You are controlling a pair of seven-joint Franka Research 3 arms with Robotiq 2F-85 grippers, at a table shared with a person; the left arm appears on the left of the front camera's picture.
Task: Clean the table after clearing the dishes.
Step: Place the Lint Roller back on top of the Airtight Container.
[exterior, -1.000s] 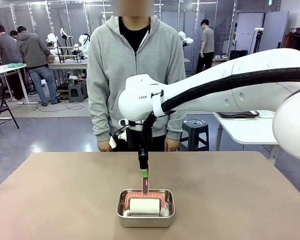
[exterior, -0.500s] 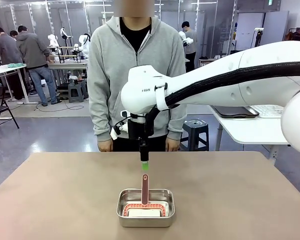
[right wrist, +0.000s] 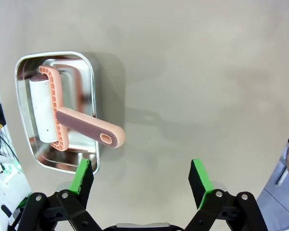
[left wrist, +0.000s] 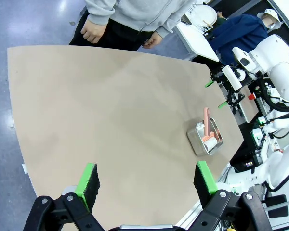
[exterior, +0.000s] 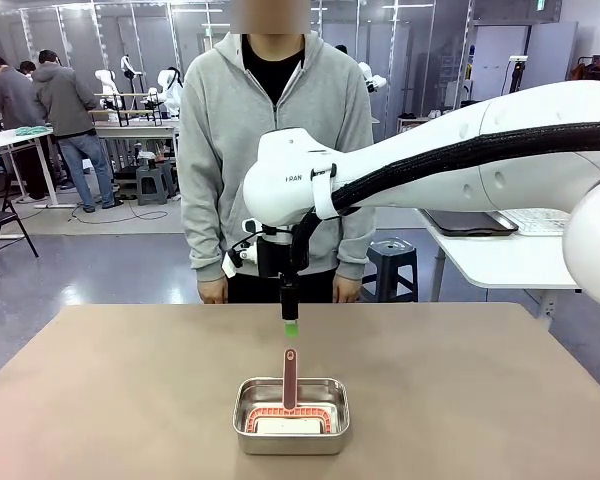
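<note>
**A:** Start with the big thing. The table (exterior: 100, 400) runs tan across the front view, with no plates on it, only a steel pan. So I'd judge the clearing done and the wiping either finished or close to it.

**B:** Agreed. The person (exterior: 275, 150) stands at the far edge with both hands hanging just beyond the tabletop. If an arm swings wide while pulling away, that is where a bump could come from.

**A:** And the arms?

**B:** The right gripper (right wrist: 139, 180) hangs above the table with its jaws spread wide and nothing between the green pads. The left gripper (left wrist: 144, 180) is also wide open and empty (it hangs high over its own end of the table).

**A:** Now the steel pan (exterior: 291, 415), near the robot's edge of the table.

**B:** The pink roller (right wrist: 62, 113) lies in it. Its white drum rests on the pan floor, while the handle leans over the rim and sticks out past it.

**A:** That's my worry. The handle rises almost directly under the right gripper, so a low sideways move could clip it.

**B:** A clip could tip the roller out, or drag the light pan across the table.
</note>
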